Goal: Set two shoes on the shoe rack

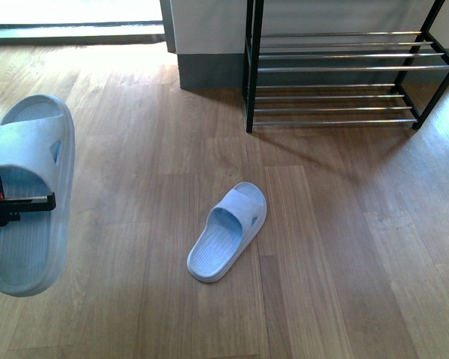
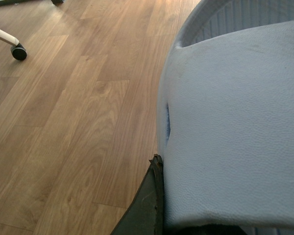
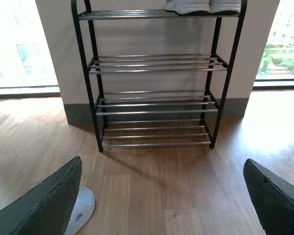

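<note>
A pale blue slide (image 1: 30, 149) hangs above the wood floor at the far left, my left gripper (image 1: 7, 203) shut on its side. In the left wrist view its strap (image 2: 235, 132) fills the right half, with one dark finger (image 2: 147, 205) pressed against its edge. The other pale blue slide (image 1: 228, 232) lies on the floor in the middle, heel toward me. The shoe rack (image 1: 337, 67) stands at the back right. My right gripper (image 3: 161, 196) is open, facing the shoe rack (image 3: 157, 98), with the floor slide (image 3: 81, 208) beside one finger.
White-soled shoes (image 3: 203, 6) rest on the rack's top shelf. A grey-skirted wall (image 1: 209, 71) stands behind the rack, with bright windows on both sides. A chair caster (image 2: 18, 51) sits on the floor to the left.
</note>
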Robot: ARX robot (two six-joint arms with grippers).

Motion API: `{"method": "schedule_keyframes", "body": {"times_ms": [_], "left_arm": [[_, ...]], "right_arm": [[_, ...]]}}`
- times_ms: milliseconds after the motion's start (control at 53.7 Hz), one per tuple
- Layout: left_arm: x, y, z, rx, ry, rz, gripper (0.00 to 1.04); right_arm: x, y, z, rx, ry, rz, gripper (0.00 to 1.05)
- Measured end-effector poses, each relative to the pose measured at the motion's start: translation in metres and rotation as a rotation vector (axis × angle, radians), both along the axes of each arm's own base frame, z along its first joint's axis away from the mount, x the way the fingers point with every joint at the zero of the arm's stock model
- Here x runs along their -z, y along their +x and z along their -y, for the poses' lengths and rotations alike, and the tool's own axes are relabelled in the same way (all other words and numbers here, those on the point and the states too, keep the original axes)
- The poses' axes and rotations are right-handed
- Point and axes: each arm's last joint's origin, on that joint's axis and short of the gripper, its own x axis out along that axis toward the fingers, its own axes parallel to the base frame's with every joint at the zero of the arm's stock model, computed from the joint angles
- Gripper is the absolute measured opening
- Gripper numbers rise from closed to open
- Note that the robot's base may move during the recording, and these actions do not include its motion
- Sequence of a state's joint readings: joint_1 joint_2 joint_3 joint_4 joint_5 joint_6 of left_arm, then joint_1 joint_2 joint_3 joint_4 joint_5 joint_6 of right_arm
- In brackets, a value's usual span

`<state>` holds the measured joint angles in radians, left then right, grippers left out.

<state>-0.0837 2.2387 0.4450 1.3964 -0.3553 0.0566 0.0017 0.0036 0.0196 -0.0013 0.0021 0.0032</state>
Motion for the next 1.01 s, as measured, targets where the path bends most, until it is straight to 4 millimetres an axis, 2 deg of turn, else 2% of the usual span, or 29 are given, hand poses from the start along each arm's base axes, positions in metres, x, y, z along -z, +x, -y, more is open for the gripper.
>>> {"method": "schedule_keyframes", "body": {"times_ms": [484, 559, 671, 1006], "left_arm": [[0.0001, -0.0002, 0.0001, 0.0, 0.0, -0.001, 0.02], [0.0001, -0.0002, 0.0001, 0.0, 0.0, -0.001, 0.17], [0.0001, -0.0003, 0.0002, 0.004, -0.002, -0.001, 0.02], [0.0002, -0.0004, 0.0002, 0.007, -0.003, -0.002, 0.02]], "right_arm": [[0.0, 0.0, 0.0, 0.001, 0.0, 0.0, 0.96], [0.0, 0.0, 0.0, 0.0, 0.0, 0.0, 0.96], [0.0, 0.0, 0.0, 0.0, 0.0, 0.0, 0.96], [0.0, 0.0, 0.0, 0.0, 0.0, 0.0, 0.96]]}}
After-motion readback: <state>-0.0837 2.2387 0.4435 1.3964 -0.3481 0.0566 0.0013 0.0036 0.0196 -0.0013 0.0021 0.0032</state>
